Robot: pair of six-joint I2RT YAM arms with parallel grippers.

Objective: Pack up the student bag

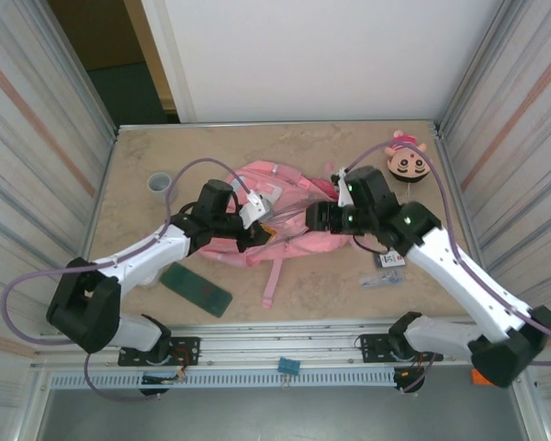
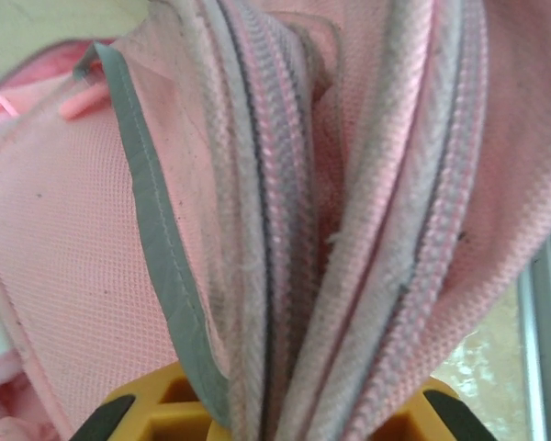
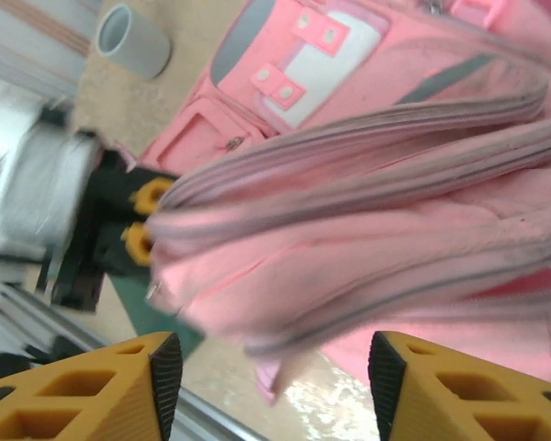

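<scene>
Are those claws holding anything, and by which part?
The left claw pinches the student bag by its zippered edge; the right claw is open, empty.

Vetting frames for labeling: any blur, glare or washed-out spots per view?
Top external: even light, sharp, no glare. Left wrist: bag weave sharp, top-left corner washed out. Right wrist: bag smeared by motion blur, own fingers sharp.

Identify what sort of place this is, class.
Probably a robot test cell: a left arm and right arm bolted along the table edge, panelled walls closing it in, a student bag set out between them.
</scene>
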